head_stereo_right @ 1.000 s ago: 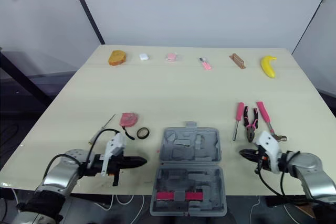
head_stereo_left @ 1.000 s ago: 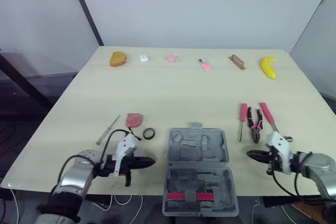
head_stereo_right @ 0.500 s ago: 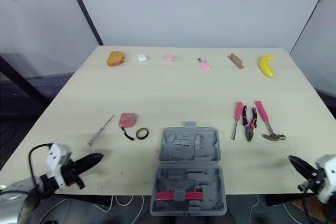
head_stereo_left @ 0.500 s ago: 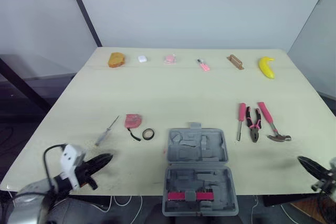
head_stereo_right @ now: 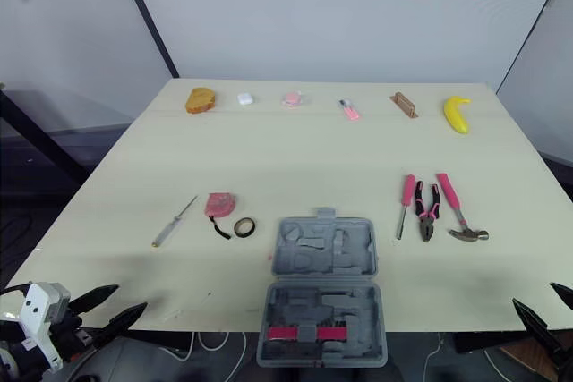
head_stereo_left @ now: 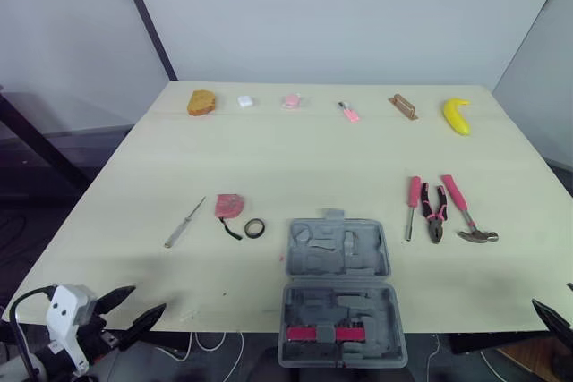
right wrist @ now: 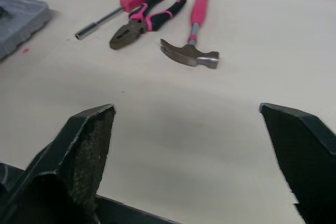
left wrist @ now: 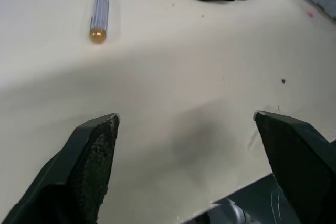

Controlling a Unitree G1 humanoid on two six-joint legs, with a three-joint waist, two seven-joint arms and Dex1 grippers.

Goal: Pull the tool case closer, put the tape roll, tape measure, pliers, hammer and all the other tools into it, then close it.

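**Head view.** The case (head_stereo_left: pixel 338 288) lies open at the near edge of the desk (head_stereo_left: pixel 295 145), midway between your arms. I judge the pull needs no more. None of the six loose tools is packed yet, so by my reckoning you have all the loading and the closing left.
- **Case contents:** the far half shows bare moulded recesses. The near half holds one pink bar (head_stereo_left: pixel 336 334) and nothing else I can make out.
- **Left of the case:** tape roll (head_stereo_left: pixel 253 228), with the tape measure (head_stereo_left: pixel 227 206) just beside it and the screwdriver (head_stereo_left: pixel 184 222) further out.
- **Right of the case:** nut driver (head_stereo_left: pixel 413 206), pliers (head_stereo_left: pixel 434 215) and hammer (head_stereo_left: pixel 464 209), side by side.
- **Tools:** the left tool (head_stereo_left: pixel 149 300) hangs at the near left edge, spread wide and empty. The right tool (head_stereo_right: pixel 535 296) sits by the near right corner, also spread and empty.

**Left wrist view.** The fingers (left wrist: pixel 94 150) stand wide apart over bare desk. The screwdriver, tape measure and tape roll lie ahead, well apart from them.

**Right wrist view.** The fingers (right wrist: pixel 84 150) stand wide with nothing held. The hammer, pliers and nut driver lie ahead, the hammer nearest.
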